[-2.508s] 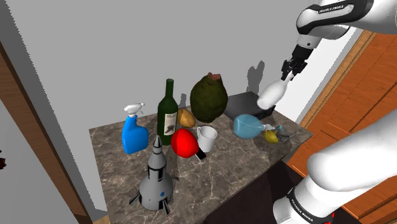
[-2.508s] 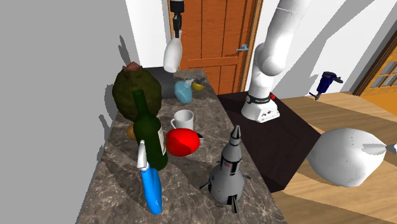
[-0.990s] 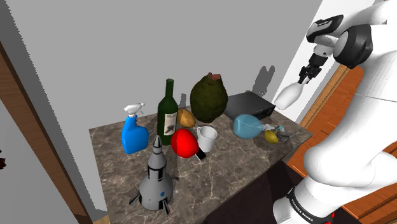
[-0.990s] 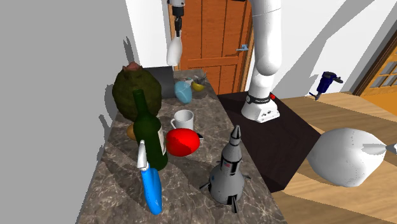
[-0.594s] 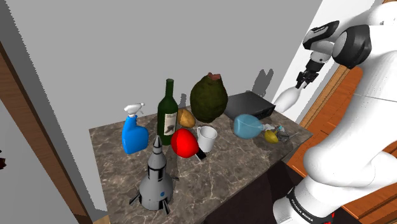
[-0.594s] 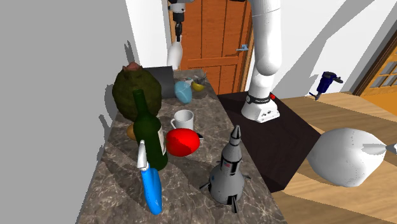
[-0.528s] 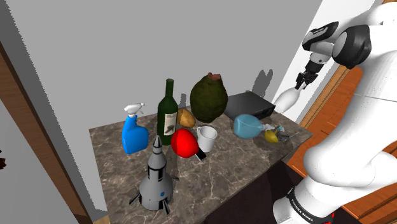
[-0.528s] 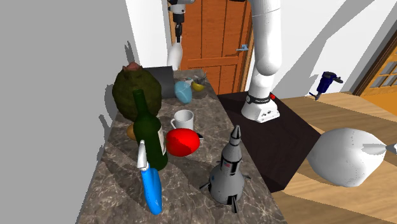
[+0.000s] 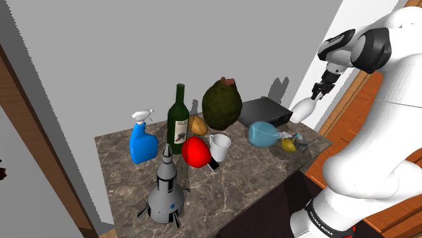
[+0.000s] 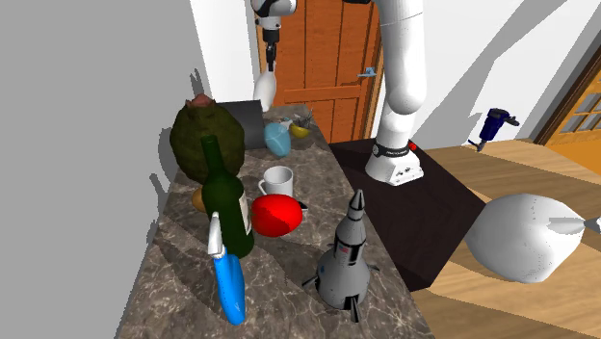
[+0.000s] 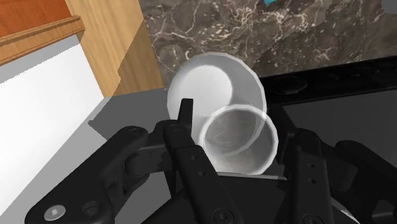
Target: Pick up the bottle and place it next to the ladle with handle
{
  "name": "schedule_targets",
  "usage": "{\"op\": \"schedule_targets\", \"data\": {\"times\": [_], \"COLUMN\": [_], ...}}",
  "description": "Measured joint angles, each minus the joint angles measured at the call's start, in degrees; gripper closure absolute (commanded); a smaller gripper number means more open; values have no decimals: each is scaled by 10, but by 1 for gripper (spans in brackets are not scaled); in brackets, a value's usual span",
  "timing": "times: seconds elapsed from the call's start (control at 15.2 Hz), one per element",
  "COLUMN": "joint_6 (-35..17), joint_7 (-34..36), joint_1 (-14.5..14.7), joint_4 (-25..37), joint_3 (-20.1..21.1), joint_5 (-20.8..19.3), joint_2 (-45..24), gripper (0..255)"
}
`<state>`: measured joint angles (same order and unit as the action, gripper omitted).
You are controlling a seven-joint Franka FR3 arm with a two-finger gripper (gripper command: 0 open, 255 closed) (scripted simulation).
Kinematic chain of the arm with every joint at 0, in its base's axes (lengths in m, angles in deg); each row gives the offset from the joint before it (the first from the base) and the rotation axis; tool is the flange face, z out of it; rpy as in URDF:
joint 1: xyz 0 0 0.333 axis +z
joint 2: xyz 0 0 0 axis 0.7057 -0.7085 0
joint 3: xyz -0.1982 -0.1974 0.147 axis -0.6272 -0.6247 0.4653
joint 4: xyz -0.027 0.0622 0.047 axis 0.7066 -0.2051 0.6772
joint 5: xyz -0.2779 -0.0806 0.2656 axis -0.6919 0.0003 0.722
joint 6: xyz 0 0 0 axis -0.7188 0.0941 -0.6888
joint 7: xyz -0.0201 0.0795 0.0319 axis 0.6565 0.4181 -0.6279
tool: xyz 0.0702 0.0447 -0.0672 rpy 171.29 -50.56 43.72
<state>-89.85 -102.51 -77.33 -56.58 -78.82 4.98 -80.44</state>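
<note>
Closest to me stands a grey rocket, near the front edge of the dark marble table. To the shoulder view's right, the big white arm rises from its base. Behind the rocket come a blue spray bottle, a red round thing with a short black handle, and a white mug just beside it. One step further stands a green wine bottle, upright, with a small brown lump next to it and a large olive-green sack shape behind. More to the shoulder view's right lies the blue ladle, and a small yellow thing is close to the end of its stem. A flat black box sits at the back, against the grey wall.

Furthest away is the white bottle — it hangs in the air, not touching the table, body downward and tilted. In the shoulder view it is just past the right end of the box and above the ladle's side of the table. The end effector is clenched on its neck. In the wrist view the black fingers press the clear neck from both sides, and the white body swells out beyond them. Behind all this — an orange wooden door.
</note>
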Motion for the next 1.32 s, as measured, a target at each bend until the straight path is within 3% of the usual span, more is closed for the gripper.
{"op": "schedule_targets", "data": {"times": [0.26, 0.33, 0.73, 1.06, 1.32], "joint_6": [-2, -2, -1, 56, 64], "joint_7": [1, 0, 0, 8, 8], "joint_1": [1, 1, 2, 3, 2], "joint_4": [-2, -2, -4, 39, 45], "joint_3": [0, 0, 2, -3, -3], "joint_5": [0, 0, 1, -10, -11], "joint_2": [1, 1, 0, 17, 18], "gripper": [255, 0, 0, 0, 0]}}
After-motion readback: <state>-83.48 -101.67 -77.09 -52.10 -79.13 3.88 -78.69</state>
